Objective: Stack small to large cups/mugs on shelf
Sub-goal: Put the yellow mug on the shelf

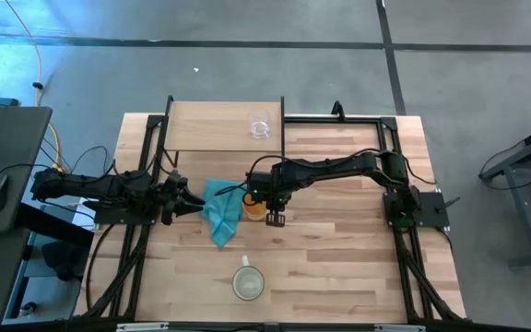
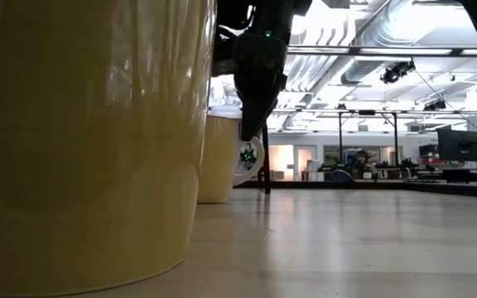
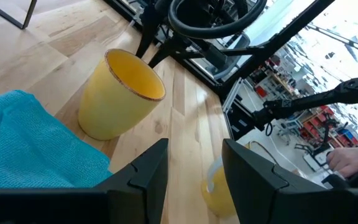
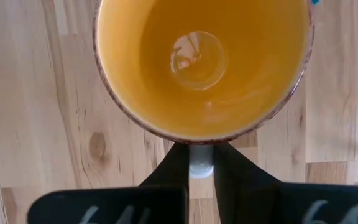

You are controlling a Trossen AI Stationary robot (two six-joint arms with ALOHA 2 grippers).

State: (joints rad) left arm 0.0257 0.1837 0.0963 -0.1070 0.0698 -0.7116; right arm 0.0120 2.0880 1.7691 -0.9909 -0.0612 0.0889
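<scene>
While the overhead camera looks down, the right gripper [image 1: 272, 215] hangs directly over the orange ceramic mug [image 1: 254, 208], with the crumpled teal cloth [image 1: 219, 210] just beyond it. Farther past it, the small clear glass cup [image 1: 261, 127] stands on the pale wooden shelf [image 1: 212, 126]; the cream-white mug [image 1: 248, 282] sits well apart on the plank table. The left gripper [image 1: 192, 205] waits at the cloth's far edge.

From the right wrist, the fingers [image 4: 230, 167] are clamped on the mug's handle below its rim.

From the left wrist, that gripper's fingers [image 3: 148, 171] stand spread, empty, the mug just ahead.
</scene>
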